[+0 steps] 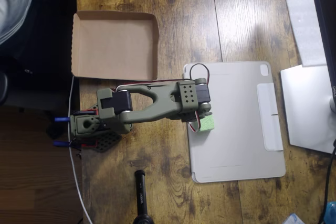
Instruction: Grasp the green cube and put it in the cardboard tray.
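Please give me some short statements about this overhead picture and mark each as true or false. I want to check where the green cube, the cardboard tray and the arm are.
1. The green cube lies inside the cardboard tray. False: it is over the grey tablet cover, right at the end of the arm.
2. The cardboard tray holds nothing. True.
3. The tray is to the upper left of the tablet cover in the overhead view. True.
4. The arm reaches toward the tray. False: it stretches to the right, over the left edge of the tablet cover.
5. The gripper's fingers are clearly seen open. False: the wrist hides them, so their state cannot be told.
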